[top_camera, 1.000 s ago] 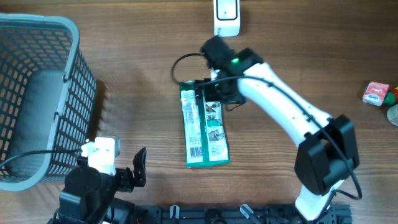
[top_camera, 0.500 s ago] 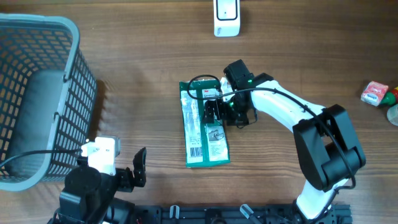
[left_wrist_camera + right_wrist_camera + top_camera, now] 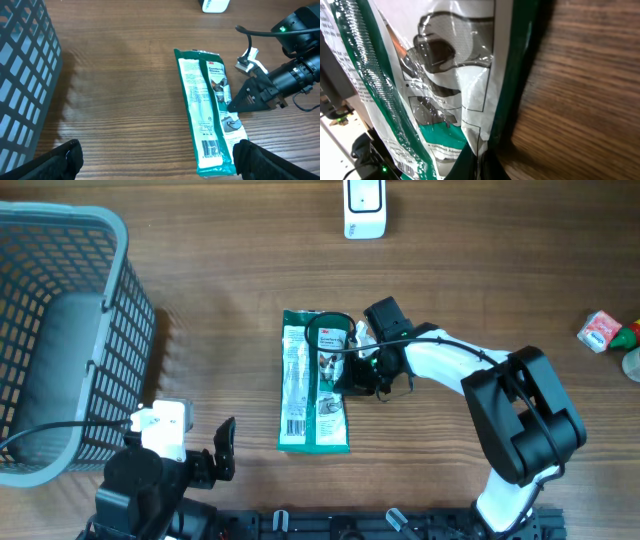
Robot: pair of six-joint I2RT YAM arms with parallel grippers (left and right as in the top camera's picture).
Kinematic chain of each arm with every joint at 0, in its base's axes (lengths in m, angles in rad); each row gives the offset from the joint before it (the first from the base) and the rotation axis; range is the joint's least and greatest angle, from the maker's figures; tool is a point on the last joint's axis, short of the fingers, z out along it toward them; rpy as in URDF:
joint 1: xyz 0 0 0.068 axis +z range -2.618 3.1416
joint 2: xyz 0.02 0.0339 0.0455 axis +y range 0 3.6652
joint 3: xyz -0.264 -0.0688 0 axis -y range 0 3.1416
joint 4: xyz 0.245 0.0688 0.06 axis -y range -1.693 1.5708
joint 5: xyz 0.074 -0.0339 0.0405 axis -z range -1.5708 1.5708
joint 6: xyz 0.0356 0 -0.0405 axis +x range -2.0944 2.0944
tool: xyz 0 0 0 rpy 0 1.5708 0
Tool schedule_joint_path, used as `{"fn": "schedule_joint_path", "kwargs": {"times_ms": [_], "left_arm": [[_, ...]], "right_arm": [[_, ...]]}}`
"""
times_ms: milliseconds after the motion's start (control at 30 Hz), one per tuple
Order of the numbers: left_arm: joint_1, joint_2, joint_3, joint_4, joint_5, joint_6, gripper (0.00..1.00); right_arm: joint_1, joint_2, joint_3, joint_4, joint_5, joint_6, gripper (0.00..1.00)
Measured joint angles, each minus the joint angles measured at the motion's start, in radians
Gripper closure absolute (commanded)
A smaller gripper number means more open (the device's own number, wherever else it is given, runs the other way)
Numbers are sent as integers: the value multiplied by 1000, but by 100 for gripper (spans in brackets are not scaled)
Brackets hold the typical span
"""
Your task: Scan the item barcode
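- Lying flat on the table at the centre of the overhead view: green packet (image 3: 312, 385), long axis running up-down, printed back up, so the barcode (image 3: 294, 425) near its lower left corner is exposed.
- Right gripper (image 3: 348, 375): jaws closed, pinching the packet's right-hand edge low to the table. This edge grip appears chosen to leave the barcode uncovered.
- Scanner (image 3: 364, 208): top centre, well apart from the packet. The item likely needs carrying there.
- Left gripper (image 3: 159, 157): lower left in the overhead view, fully spread, holding nothing, apparently idle.
- Basket (image 3: 60, 218): upper left, well apart.
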Motion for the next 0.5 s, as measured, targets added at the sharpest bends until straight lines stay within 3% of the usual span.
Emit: {"fn": "schedule_joint_path", "kwargs": {"times_ms": [133,267,367,500], "left_arm": [[0,0,0,0,0,0,0],[0,0,0,0,0,0,0],[0,0,0,0,0,0,0],[0,0,0,0,0,0,0]], "right_arm": [[-5,-89,7,-106,27,-15,95],[-21,-369,12,-204,95,-52,95],[-22,-571,18,-354,264,-65,96],[-22,-669,23,-510,513,-51,96]]}}
